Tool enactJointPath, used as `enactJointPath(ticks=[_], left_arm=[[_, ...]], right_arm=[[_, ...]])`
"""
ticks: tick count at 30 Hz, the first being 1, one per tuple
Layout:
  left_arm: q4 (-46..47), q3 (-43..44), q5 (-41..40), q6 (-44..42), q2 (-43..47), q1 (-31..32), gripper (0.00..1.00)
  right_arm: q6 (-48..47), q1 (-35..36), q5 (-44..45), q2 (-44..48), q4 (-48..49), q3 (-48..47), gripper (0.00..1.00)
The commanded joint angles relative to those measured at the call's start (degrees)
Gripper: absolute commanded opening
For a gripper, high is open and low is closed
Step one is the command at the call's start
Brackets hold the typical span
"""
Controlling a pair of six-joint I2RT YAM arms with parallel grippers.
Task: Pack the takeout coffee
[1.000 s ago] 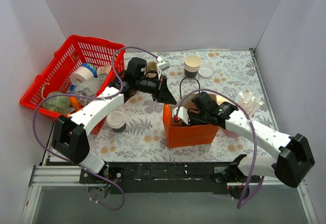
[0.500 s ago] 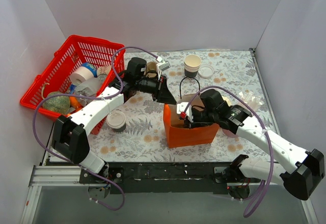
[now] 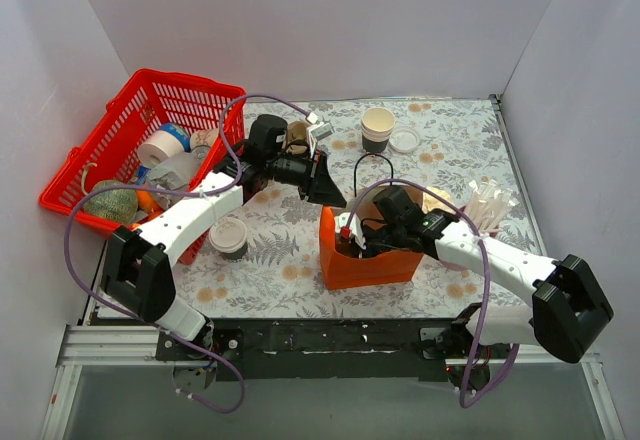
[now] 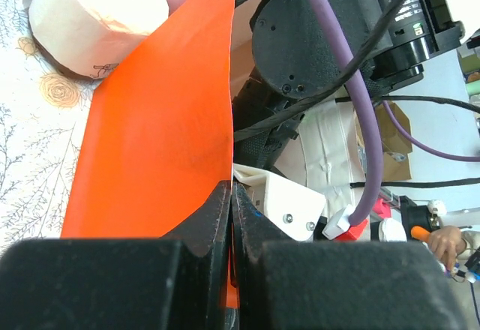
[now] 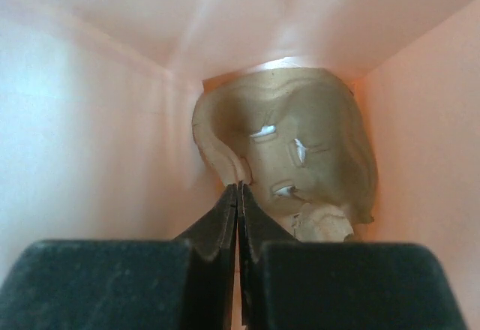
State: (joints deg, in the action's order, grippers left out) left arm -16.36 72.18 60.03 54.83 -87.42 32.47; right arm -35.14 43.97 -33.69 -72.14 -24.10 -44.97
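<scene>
The takeout coffee (image 3: 228,235), a small cup with a white lid, stands on the table beside my left arm, outside the bag. An orange paper bag (image 3: 375,265) stands open in the middle. My left gripper (image 3: 330,196) is shut on the bag's rear left edge; the orange sheet (image 4: 150,142) runs between its fingers (image 4: 217,210). My right gripper (image 3: 352,242) reaches down inside the bag and is shut (image 5: 238,189). Its tips sit at the rim of a tan pulp cup carrier (image 5: 300,142) on the bag's bottom.
A red basket (image 3: 185,80) with several items stands at the back left. A lidless cream-and-dark cup (image 3: 378,125) and a loose white lid (image 3: 405,140) sit at the back. Clear-wrapped pieces (image 3: 490,200) lie to the right of the bag.
My right gripper has swung back to the left and sunk deeper into the bag, its jaws closing fully. The left arm has stayed still, holding the bag's edge.
</scene>
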Motion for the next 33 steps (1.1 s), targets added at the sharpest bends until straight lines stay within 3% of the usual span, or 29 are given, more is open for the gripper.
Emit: enactJointPath(ticks=[1,18,33], left_arm=[[3.26,-0.55,1.94,1.95,3.92,0.23,0.00],[4.67,0.77,-0.79,5.99,3.48,0.31,0.00],[4.58,-1.87,-1.50,5.64,4.71,0.23,0.00]], right_arm=[[0.07,0.16,-2.69,-3.00,4.94,3.04,0.05],[-1.34,0.24,5.04,-10.92,-3.94,-0.90,0.06],[7.44,0.24,7.07,5.86,4.31,-3.99,0.13]])
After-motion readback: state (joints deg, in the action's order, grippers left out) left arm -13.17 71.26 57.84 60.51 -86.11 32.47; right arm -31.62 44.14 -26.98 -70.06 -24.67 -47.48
